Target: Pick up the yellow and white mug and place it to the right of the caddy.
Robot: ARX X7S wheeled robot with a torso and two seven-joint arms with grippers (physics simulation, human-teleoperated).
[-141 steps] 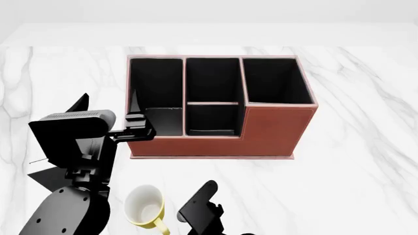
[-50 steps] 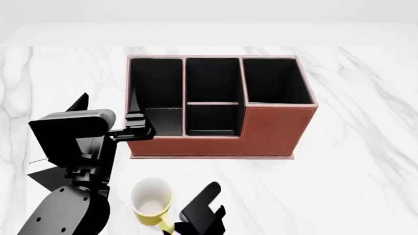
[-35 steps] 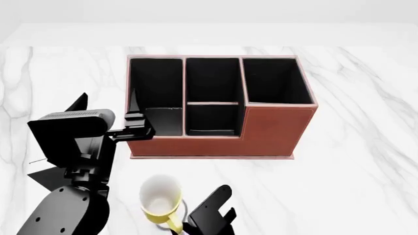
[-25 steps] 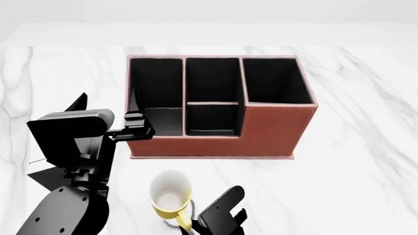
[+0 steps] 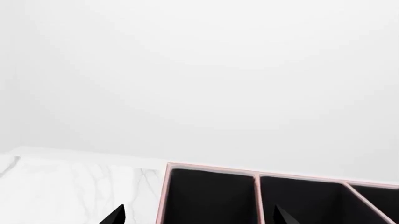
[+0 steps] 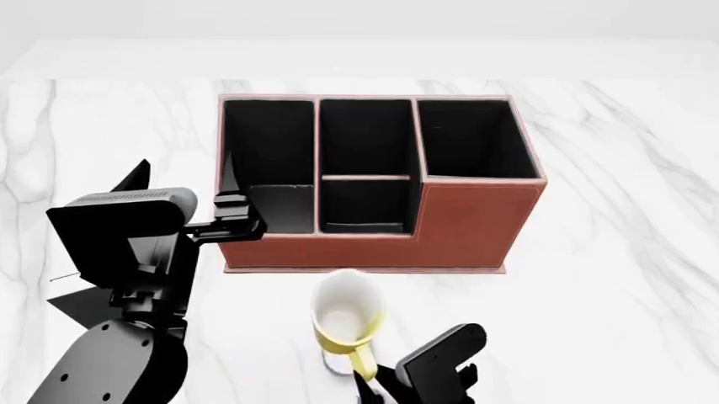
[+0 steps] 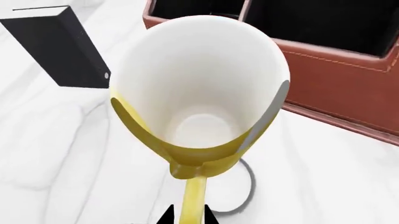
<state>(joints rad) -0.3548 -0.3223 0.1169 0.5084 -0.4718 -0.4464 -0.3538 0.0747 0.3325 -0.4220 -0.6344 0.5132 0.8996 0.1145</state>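
Head view: the yellow and white mug (image 6: 347, 316) sits at lower centre of the frame, in front of the caddy (image 6: 472, 225) and just below its front wall, mouth tilted toward the camera, handle pointing down toward the right gripper (image 6: 369, 389). A faint round shadow lies on the marble table (image 6: 629, 278) under the mug, so the mug appears lifted clear of the surface. The caddy occupies the upper centre, four black-lined compartments open upward, its taller section at the right.

Right wrist view: the mug (image 7: 199, 98) fills the frame, white interior facing the camera, yellow handle running to the bottom edge, where two black fingertips (image 7: 166, 216) of the right gripper (image 7: 187, 217) close on either side of it, grasping the handle. The caddy wall (image 7: 349, 88) lies just beyond the mug at upper right. Part of the black left gripper shows at upper left, apart from the mug.

Left wrist view: only the caddy's back rim (image 5: 212, 167) and two dark finger tips (image 5: 115, 217) at the bottom edge appear; the fingers stand wide apart with nothing between them. In the head view the left gripper (image 6: 236, 220) is at the caddy's left front corner; contact cannot be determined.
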